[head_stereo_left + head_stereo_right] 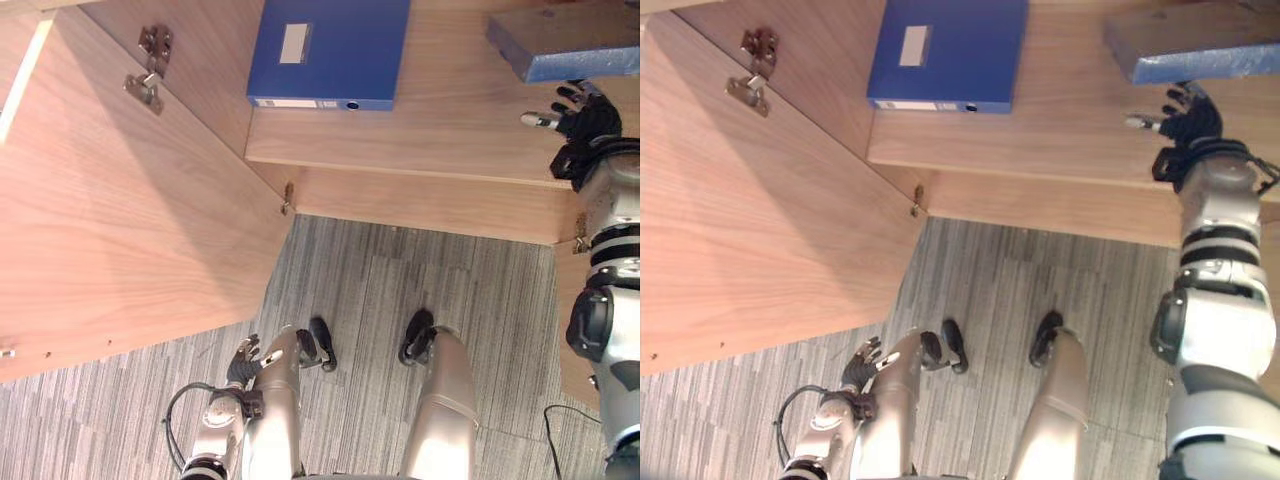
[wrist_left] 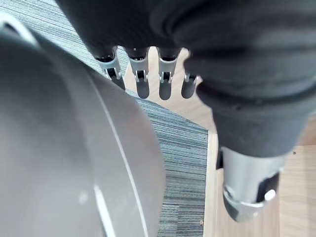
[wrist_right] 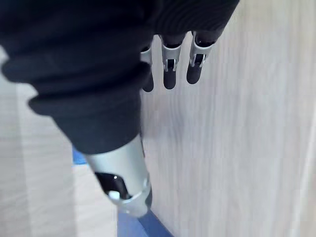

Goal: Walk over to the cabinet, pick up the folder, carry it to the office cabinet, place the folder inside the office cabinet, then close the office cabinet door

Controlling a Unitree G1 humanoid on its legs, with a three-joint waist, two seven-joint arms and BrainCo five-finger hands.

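Note:
A blue folder [image 1: 325, 50] lies flat on the wooden shelf [image 1: 430, 135] of the open cabinet, spine towards me. A second, grey-blue folder [image 1: 565, 40] is further right, tilted up over the same shelf. My right hand [image 1: 580, 112] is raised over the shelf just short of that second folder, fingers [image 3: 169, 74] straight and spread, holding nothing. In the right wrist view a strip of blue [image 3: 131, 224] shows past the thumb against pale wood. My left hand [image 1: 245, 360] hangs low over the carpet, fingers [image 2: 140, 81] relaxed and empty.
The cabinet door [image 1: 120, 220] stands swung open on my left, its metal hinges [image 1: 150, 70] showing near the top. The cabinet's lower front panel [image 1: 420, 205] runs below the shelf. Grey striped carpet [image 1: 380, 290] covers the floor.

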